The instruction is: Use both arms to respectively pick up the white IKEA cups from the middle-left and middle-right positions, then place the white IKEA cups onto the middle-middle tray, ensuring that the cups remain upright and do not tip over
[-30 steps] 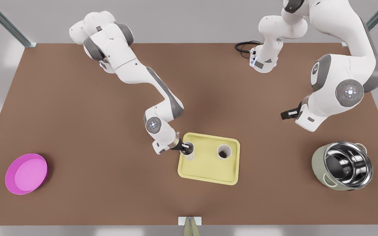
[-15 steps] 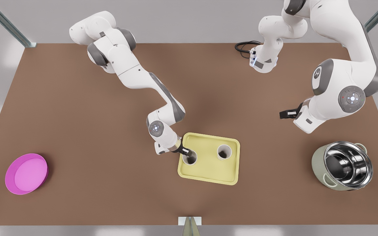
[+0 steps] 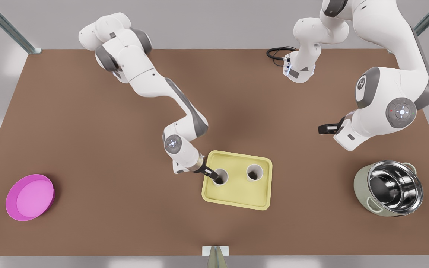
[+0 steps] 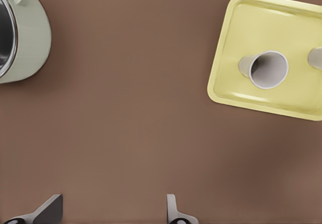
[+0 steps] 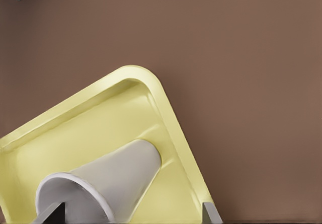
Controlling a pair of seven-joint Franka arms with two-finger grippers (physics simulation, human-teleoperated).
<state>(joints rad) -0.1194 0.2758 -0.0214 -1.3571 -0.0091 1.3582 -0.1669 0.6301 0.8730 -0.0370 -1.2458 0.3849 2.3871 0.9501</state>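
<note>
The pale yellow tray [image 3: 237,194] lies mid-table with both white cups upright on it. My right gripper [image 3: 217,178] reaches from the front view's left to the nearer cup [image 3: 222,173]. One finger is inside its rim, the other stands well clear outside, so the gripper [image 5: 131,214] is open around the cup wall [image 5: 121,176] above the tray [image 5: 100,113]. The second cup [image 3: 254,172] stands alone. My left gripper [image 3: 322,129] hangs open on the front view's right over bare table [image 4: 113,209], far from the tray [image 4: 241,22] and its cup [image 4: 267,69].
A steel pot with a pale green outside [image 3: 388,192] stands at the front view's right, seen too from the left wrist [image 4: 22,32]. A round pink bowl [image 3: 30,197] sits at the far left. A black cable [image 3: 276,53] lies by the back arm base.
The right gripper has carried its cup a little toward the front view's right and set it on the tray. The left arm has hardly moved.
</note>
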